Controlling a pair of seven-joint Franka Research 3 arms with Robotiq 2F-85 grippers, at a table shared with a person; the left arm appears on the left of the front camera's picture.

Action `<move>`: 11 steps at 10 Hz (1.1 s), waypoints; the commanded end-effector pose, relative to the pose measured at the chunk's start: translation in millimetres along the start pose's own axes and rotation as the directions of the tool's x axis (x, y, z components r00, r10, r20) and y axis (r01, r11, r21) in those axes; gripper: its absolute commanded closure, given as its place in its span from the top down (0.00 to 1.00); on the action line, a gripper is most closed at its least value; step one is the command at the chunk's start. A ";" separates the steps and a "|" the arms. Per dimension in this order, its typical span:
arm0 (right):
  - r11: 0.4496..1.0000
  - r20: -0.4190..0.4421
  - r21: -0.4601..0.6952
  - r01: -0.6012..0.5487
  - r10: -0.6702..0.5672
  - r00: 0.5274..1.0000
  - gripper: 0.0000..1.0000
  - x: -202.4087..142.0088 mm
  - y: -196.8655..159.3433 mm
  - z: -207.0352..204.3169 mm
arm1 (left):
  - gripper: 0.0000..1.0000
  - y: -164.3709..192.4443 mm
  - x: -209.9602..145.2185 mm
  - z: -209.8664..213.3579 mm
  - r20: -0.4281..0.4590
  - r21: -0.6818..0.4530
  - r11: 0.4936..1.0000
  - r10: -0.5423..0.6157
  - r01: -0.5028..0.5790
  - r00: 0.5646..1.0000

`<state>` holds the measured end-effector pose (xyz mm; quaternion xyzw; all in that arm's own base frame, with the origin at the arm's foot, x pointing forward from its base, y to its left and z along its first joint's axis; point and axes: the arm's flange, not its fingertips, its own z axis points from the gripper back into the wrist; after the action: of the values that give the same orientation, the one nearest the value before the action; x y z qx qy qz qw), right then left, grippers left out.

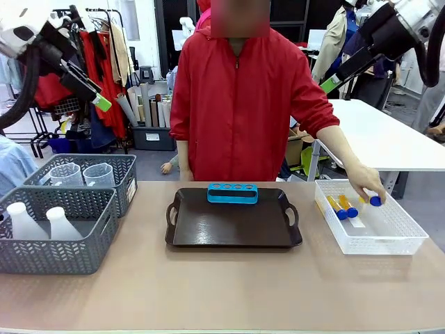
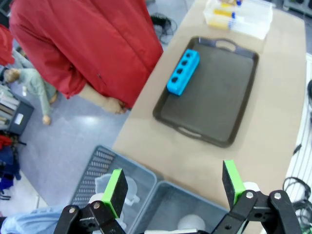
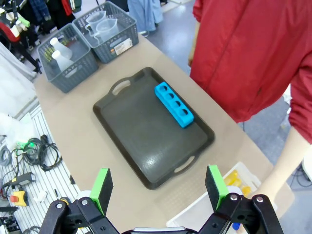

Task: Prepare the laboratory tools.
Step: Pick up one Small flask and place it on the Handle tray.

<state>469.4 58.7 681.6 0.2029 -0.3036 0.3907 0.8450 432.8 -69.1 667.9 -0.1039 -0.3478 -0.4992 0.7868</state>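
Flasks point(image 1: 23, 223) sit in the near grey basket point(image 1: 52, 257) left of the tray point(image 1: 229, 226), beakers point(image 1: 67, 174) in the rear basket point(image 1: 124, 170). Rack point(image 1: 232, 193) stands empty on the tray's far edge — a person's hand point(image 1: 366, 184) is at the tubes point(image 1: 342, 207) in the bin point(image 1: 379, 243) right of it, likely to load it. Left wrist: left gripper point(image 2: 174, 187) spread, empty, over the baskets. Right wrist: right gripper point(image 3: 158, 186) likewise, right of the tray.

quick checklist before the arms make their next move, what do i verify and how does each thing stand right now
1. Left gripper open and empty: ok.
2. Right gripper open and empty: ok.
3. Blue rack on the tray, holes up and unfilled: ok.
4. White bin free of the person's hand: not ok, the hand is inside it on a blue-capped tube.
5. Orange tubes lying in the bin: ok, next to the hand.
6. Flasks upright in the near grey basket: ok.
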 end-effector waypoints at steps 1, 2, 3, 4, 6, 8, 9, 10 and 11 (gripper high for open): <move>1.000 0.008 0.004 0.003 -0.003 1.000 1.00 -0.5 1.5 0.7 | 1.00 4.2 2.8 3.7 -0.057 -0.012 1.000 0.007 -0.007 0.998; 1.000 0.008 0.004 0.003 -0.003 1.000 1.00 -0.5 1.5 0.7 | 1.00 4.0 0.5 -0.2 -0.096 0.001 1.000 0.008 -0.008 0.995; 1.000 0.008 0.004 0.003 -0.003 1.000 1.00 -0.5 1.5 0.7 | 1.00 6.8 -7.1 -7.1 -0.193 0.062 0.998 -0.010 0.023 0.981; 1.000 0.008 0.004 0.003 -0.003 1.000 1.00 -0.5 1.5 0.7 | 1.00 11.3 -15.3 -10.1 -0.243 0.056 0.998 0.030 -0.017 0.969; 1.000 0.008 0.004 0.003 -0.003 1.000 1.00 -0.5 1.5 0.7 | 1.00 13.7 -35.2 -24.8 -0.326 0.078 0.991 0.126 -0.106 0.937; 1.000 0.008 0.004 0.003 -0.003 1.000 1.00 -0.5 1.5 0.7 | 1.00 15.4 -55.3 -31.7 -0.441 0.108 0.976 0.218 -0.190 0.871; 1.000 0.008 0.004 0.003 -0.003 1.000 1.00 -0.5 1.5 0.7 | 1.00 13.4 -64.1 -33.3 -0.484 0.132 0.971 0.240 -0.201 0.841; 1.000 0.008 0.004 0.003 -0.003 1.000 1.00 -0.5 1.5 0.7 | 1.00 11.7 -70.1 -37.3 -0.499 0.165 0.956 0.293 -0.243 0.816; 1.000 0.008 0.004 0.003 -0.003 1.000 1.00 -0.5 1.5 0.7 | 1.00 16.6 -71.5 -38.9 -0.434 0.145 0.949 0.314 -0.279 0.844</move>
<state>469.2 58.7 681.8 0.2027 -0.3037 0.3907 0.8450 446.7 -27.4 593.8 0.0117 -0.1392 -0.3834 0.9130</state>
